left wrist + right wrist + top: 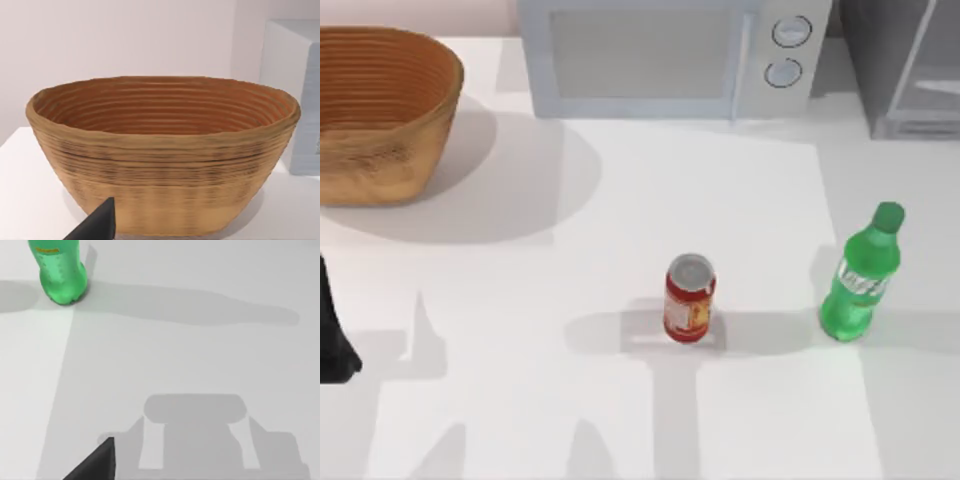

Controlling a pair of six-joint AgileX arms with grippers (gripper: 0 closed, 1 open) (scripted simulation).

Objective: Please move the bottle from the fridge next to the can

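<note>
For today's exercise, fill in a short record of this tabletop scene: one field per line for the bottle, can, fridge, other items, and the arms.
bottle: green bottle upright on the table, right of the can, apart from it; also in the right wrist view
can: red can upright near the table's middle
fridge: grey fridge at the back right corner
other items: wicker basket at back left; pale microwave at back centre
left arm: dark part at the top view's left edge, facing the basket
task state: bottle out of the fridge, standing near the can
</note>
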